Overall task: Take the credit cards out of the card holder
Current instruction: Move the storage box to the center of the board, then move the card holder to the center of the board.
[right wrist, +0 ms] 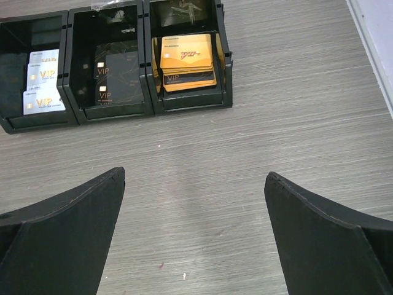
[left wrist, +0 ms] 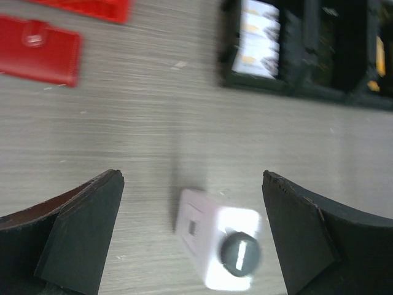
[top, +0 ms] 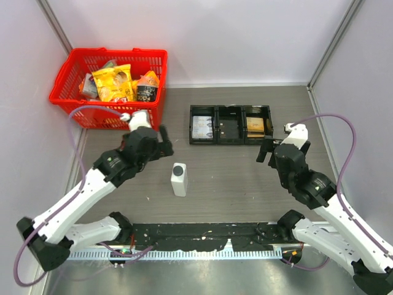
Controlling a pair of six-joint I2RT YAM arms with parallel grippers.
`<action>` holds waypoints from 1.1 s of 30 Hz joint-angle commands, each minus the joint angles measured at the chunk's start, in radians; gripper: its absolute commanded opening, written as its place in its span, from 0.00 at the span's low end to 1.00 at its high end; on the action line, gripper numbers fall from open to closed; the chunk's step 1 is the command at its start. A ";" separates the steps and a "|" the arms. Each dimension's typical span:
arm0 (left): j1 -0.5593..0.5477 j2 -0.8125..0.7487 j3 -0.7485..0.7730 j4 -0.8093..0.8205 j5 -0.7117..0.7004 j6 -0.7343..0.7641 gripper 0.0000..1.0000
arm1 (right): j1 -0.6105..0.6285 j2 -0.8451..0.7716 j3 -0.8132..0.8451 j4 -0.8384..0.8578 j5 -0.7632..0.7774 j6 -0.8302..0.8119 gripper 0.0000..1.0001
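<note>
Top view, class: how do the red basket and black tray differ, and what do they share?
The red basket is lattice-walled; the black tray is solid. The basket holds snack packets in one space; the tray holds cards in three compartments. The basket is larger. Both sit toward the table's far side.

Bare desk (top: 239, 178) lies open between the black tray (top: 230, 124) and the arm bases. The right claw (right wrist: 195, 175) hangs over it, fingers spread, with nothing between them. A white bottle (top: 178, 179) sits near mid-desk, under the left claw (left wrist: 191, 184)'s wide gap. The red basket (top: 110, 86) blocks the far left corner, and the card holder (left wrist: 38, 49) lies flat near it.
</note>
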 commanded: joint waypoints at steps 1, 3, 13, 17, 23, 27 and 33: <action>0.178 -0.134 -0.136 0.044 -0.096 -0.069 0.99 | -0.001 -0.048 0.050 -0.037 0.035 -0.035 1.00; 0.323 -0.177 -0.215 0.082 -0.012 -0.075 1.00 | -0.001 -0.068 0.053 -0.048 0.033 -0.052 1.00; 1.000 -0.161 -0.571 0.603 0.509 -0.241 1.00 | -0.001 -0.179 -0.010 -0.019 0.024 -0.052 1.00; 1.146 0.067 -0.600 0.902 0.696 -0.328 0.97 | -0.002 -0.179 -0.015 -0.005 -0.003 -0.060 1.00; 1.169 0.400 -0.464 1.021 0.816 -0.266 0.81 | -0.001 -0.199 -0.021 0.004 -0.013 -0.074 1.00; 1.172 0.491 -0.405 1.013 0.810 -0.209 0.73 | -0.001 -0.217 -0.027 0.010 -0.011 -0.075 1.00; 1.172 0.576 -0.338 0.972 0.813 -0.097 0.73 | -0.001 -0.216 -0.030 0.015 -0.014 -0.083 1.00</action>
